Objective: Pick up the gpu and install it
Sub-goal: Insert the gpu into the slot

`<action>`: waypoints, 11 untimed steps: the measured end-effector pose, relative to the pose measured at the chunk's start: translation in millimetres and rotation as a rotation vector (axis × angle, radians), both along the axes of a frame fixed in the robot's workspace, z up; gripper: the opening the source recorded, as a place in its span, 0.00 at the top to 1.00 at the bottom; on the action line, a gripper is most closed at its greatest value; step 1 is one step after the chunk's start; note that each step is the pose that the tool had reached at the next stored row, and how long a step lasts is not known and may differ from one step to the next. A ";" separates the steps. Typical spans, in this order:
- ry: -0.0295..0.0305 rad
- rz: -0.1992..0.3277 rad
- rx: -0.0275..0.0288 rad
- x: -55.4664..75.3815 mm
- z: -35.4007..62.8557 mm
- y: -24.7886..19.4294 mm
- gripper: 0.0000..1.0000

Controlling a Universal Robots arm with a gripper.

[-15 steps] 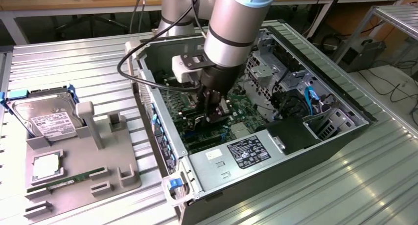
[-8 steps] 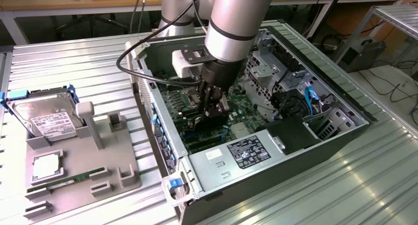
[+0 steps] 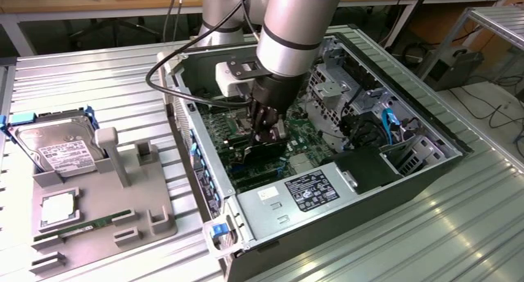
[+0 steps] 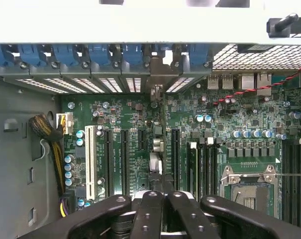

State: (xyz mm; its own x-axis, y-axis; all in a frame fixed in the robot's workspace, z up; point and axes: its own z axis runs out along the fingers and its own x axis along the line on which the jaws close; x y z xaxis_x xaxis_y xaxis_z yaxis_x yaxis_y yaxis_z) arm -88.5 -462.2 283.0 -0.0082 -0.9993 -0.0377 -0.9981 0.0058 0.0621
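My gripper [image 3: 269,133] reaches down into the open computer case [image 3: 426,171], over the green motherboard [image 3: 303,138]. It is shut on the gpu [image 3: 260,153], a thin dark card that hangs below the fingers. In the wrist view the gpu [image 4: 160,129] appears edge-on as a narrow slab running away from the gripper [image 4: 162,201], its greyish metal end [image 4: 155,90] toward the case's rear slot openings. The card hangs over the motherboard [image 4: 215,134] between two black expansion slots [image 4: 125,159]. I cannot tell whether its lower edge touches a slot.
A row of blue slot clips [image 4: 98,54] lines the rear wall. A white slot [image 4: 89,159], a cable bundle [image 4: 43,128] and the CPU socket [image 4: 250,186] flank the card. Outside the case, a grey fixture [image 3: 123,202] holds a hard drive [image 3: 57,147] and a green memory stick [image 3: 90,224].
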 end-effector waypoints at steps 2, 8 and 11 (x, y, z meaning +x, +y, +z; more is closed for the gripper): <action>-0.0014 0.000 0.0000 -0.1 0.0 0.5 0.89; -0.0033 0.000 0.0002 -1.8 -0.8 1.3 0.89; -0.0045 0.000 -0.0001 -3.0 -1.7 2.0 0.89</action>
